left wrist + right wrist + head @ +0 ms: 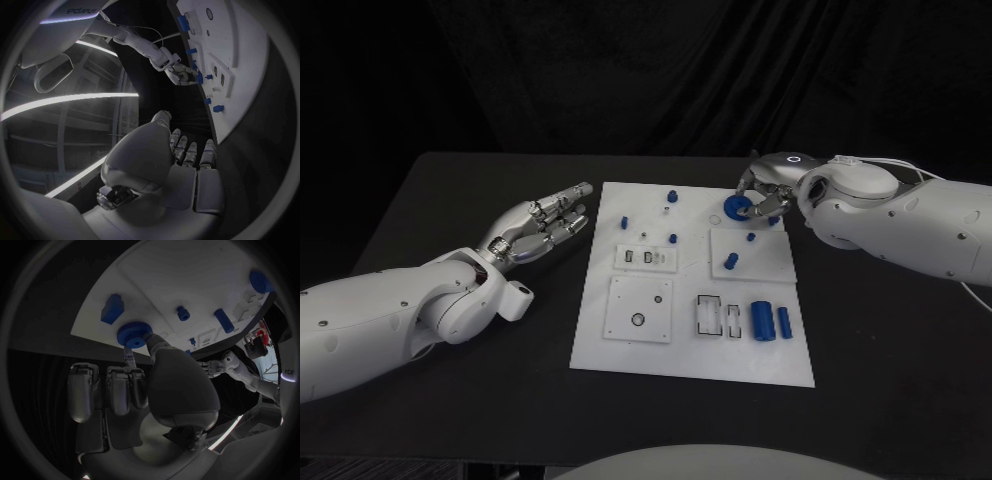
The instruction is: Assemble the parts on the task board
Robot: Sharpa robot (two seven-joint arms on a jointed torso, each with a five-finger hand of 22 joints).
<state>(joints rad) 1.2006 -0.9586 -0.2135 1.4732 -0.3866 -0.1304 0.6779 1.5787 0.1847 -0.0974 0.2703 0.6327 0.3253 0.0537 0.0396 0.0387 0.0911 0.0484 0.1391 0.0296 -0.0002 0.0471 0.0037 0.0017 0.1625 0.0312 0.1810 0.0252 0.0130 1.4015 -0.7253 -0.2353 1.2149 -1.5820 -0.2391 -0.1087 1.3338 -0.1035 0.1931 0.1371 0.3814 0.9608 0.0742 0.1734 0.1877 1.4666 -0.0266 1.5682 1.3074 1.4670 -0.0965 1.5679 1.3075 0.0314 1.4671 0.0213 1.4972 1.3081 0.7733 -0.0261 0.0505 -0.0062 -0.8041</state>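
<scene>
The right hand pinches a blue gear between thumb and a finger at the far right corner of the white task board, in the upper middle of the head view. The gear is a round, ridged-rim disc with a hole in its centre, bright blue; in the right wrist view the gear sits at the board's edge. Two blue cylinders lie side by side at the board's lower right. The left hand hovers left of the board, fingers straight and together, holding nothing.
</scene>
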